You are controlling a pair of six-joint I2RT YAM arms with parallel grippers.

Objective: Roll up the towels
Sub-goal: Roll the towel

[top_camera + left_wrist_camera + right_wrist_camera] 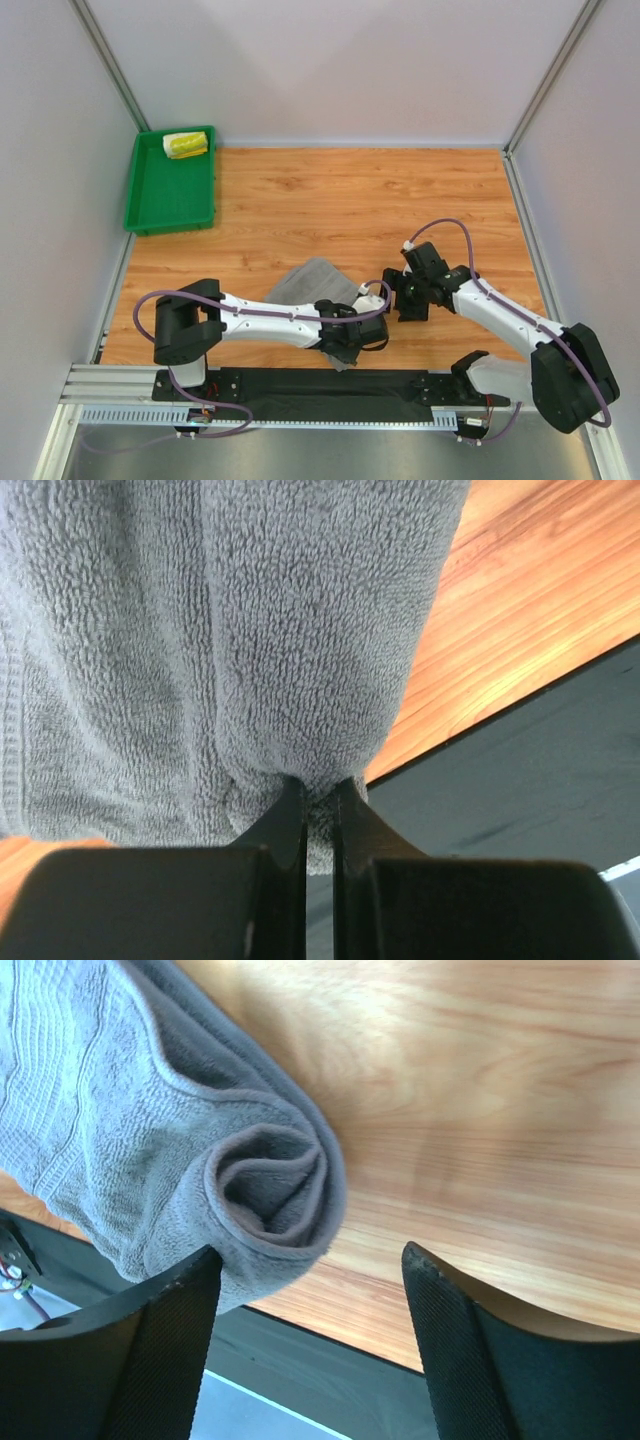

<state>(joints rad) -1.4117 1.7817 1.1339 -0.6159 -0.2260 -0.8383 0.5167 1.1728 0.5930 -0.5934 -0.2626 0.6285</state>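
The grey towel (312,282) lies partly rolled on the counter (420,200), and everything else is best placed from it. The left pincer (318,792) sits at its near end, shut tight on a thick fold of terry, with the cloth bulging out above the tips. The right pincer (312,1252) stands just off the towel's right end, jaws wide and gripping nothing, facing the spiral of the loose roll. Well apart from the grey towel, toward the far left corner, the smaller yellow-printed towel (185,145) lies rolled in a green tray (150,205). The terry looks soft, thick and light, with a pile that should grip rather than slide. A roll this slack will likely spring open if let go. It is best taken across the whole rolled end, not by a single layer or the hem.
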